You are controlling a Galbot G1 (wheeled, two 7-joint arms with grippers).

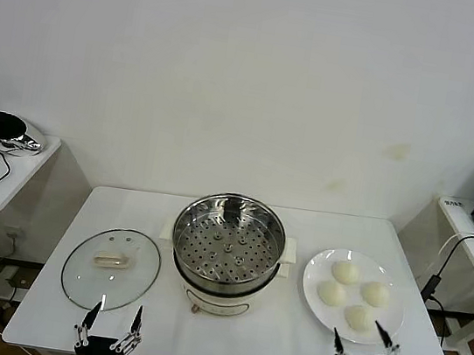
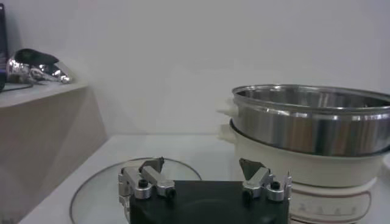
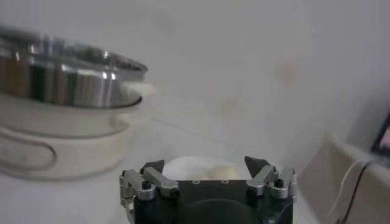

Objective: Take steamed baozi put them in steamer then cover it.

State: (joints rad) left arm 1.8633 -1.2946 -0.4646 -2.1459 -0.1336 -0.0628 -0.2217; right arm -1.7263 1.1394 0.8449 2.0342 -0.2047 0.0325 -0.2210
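Off-white steamed baozi [image 1: 346, 272] lie right of the steamer [image 1: 227, 248]. Right end effector [image 1: 365, 346], fingers wide, probably should straddle the nearest bun and close gently.

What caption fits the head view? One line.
Open left pincer by cover, open right pincer by four baozi, empty steamer between.
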